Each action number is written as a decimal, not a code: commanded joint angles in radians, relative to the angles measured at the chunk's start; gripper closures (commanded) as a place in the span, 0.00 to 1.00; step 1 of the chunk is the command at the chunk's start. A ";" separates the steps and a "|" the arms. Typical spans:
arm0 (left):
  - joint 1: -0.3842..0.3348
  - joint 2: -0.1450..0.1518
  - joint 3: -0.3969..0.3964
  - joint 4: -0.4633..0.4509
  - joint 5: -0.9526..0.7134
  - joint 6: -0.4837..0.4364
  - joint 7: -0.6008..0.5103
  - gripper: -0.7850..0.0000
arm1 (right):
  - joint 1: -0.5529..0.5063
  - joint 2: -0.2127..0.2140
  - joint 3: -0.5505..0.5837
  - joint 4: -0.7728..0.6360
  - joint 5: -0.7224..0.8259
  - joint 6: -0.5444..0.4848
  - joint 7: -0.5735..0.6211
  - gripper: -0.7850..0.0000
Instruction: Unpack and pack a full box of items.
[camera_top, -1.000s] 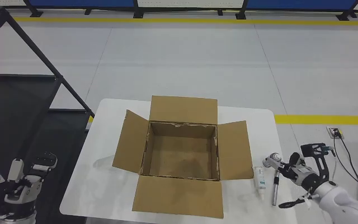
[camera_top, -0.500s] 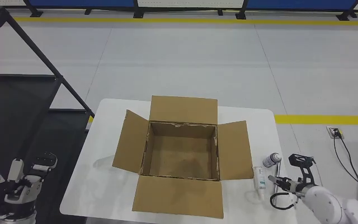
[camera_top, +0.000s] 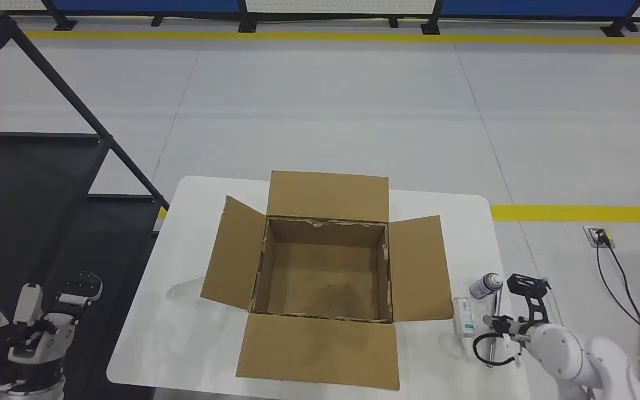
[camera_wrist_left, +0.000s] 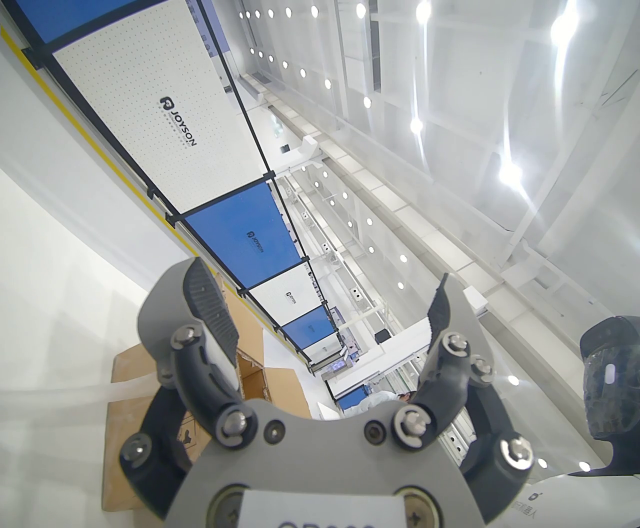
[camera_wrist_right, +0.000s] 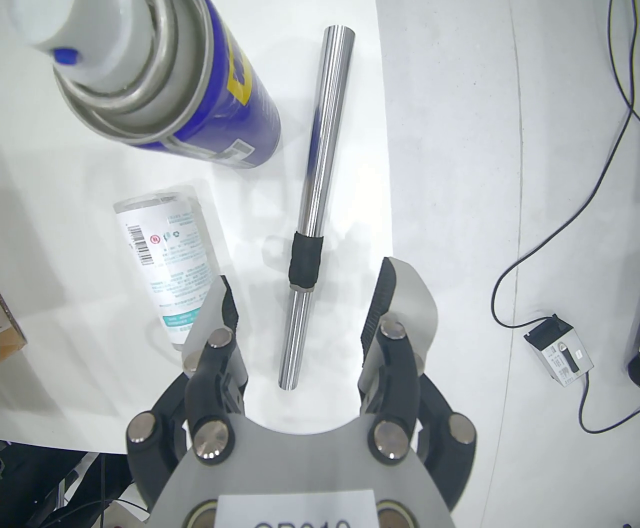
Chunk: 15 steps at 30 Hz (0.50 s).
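An open, empty cardboard box (camera_top: 325, 275) sits in the middle of the white table (camera_top: 175, 300). To its right a blue spray can (camera_top: 486, 285) (camera_wrist_right: 200, 100) stands upright. Beside it lie a white tube bottle (camera_top: 465, 316) (camera_wrist_right: 170, 250) and a metal rod (camera_top: 494, 320) (camera_wrist_right: 320, 150) with a black band. My right gripper (camera_top: 500, 338) (camera_wrist_right: 305, 300) hangs open over the rod's near end, one finger on each side and touching nothing. My left gripper (camera_wrist_left: 320, 300) is open and empty, off the table's left side, pointing upward past a box flap (camera_wrist_left: 260, 380).
The rod lies close to the table's right edge (camera_wrist_right: 385, 150), and the table's front edge is just behind my right gripper. A small device with cables (camera_wrist_right: 560, 357) lies on the floor to the right. Bare table surrounds the box on the left.
My right gripper has drawn back from the spray can toward the front edge and now hovers over the rod. The can stands free. The left arm has not moved.
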 joint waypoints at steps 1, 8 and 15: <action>0.000 0.000 0.000 0.000 0.000 0.000 0.000 0.00 | 0.017 0.000 -0.008 0.019 -0.004 -0.005 0.008 0.36; 0.000 0.000 0.000 0.000 0.000 0.000 0.000 0.00 | 0.077 -0.001 -0.042 0.082 -0.028 0.003 0.032 0.52; 0.000 0.000 0.000 0.000 0.000 0.000 0.000 0.00 | 0.102 -0.001 -0.056 0.117 -0.029 -0.007 0.048 0.53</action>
